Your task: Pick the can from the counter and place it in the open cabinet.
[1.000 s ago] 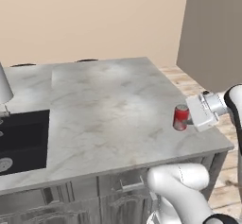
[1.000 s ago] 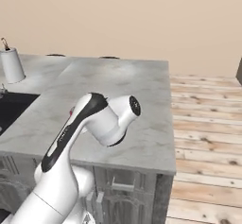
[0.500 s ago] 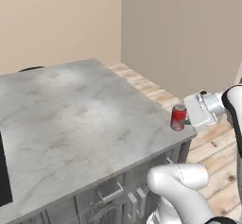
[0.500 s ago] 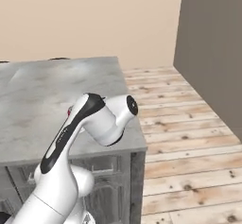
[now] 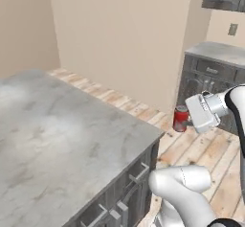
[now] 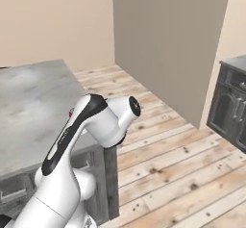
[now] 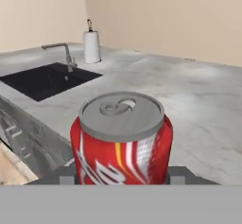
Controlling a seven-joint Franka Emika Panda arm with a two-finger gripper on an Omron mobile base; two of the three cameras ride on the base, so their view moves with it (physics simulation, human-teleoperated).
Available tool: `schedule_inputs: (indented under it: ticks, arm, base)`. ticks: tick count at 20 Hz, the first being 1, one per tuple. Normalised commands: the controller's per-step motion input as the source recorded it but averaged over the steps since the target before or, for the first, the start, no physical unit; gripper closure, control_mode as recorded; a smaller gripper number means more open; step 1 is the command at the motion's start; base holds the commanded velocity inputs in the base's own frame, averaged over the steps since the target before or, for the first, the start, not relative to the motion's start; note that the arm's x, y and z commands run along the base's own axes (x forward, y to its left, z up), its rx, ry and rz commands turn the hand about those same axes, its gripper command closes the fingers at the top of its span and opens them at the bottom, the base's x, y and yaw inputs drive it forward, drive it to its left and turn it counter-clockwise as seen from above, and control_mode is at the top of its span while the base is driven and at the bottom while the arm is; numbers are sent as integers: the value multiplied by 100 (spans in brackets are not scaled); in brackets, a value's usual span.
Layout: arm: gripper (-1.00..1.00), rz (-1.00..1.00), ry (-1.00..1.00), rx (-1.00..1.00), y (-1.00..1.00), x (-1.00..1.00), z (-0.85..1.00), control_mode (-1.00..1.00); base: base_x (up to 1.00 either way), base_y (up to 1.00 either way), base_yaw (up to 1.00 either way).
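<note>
gripper clamped on can, can upright between fingers, held past counter edge, above wood floor.

Soft, even rendered light with no glare and only faint shadows; the counter shows pale sheen patches, the can close in the hand view looks slightly soft-edged, and distant surfaces are low in detail.
</note>
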Motion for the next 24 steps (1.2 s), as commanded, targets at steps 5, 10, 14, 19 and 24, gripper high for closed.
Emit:
schedule_inputs:
  ticks: [5,10,14,19,24]
  arm:
    - [100,0,0,0,0,0,0,100]
    - [100,0,0,0,0,0,0,100]
    - [100,0,0,0,0,0,0,100]
    - [100,0,0,0,0,0,0,100]
    - [100,0,0,0,0,0,0,100]
  base:
    - [0,16,-53]
    - [0,35,-56]
    - [0,37,-52]
    - [3,43,-53]
    - [0,29,-52]
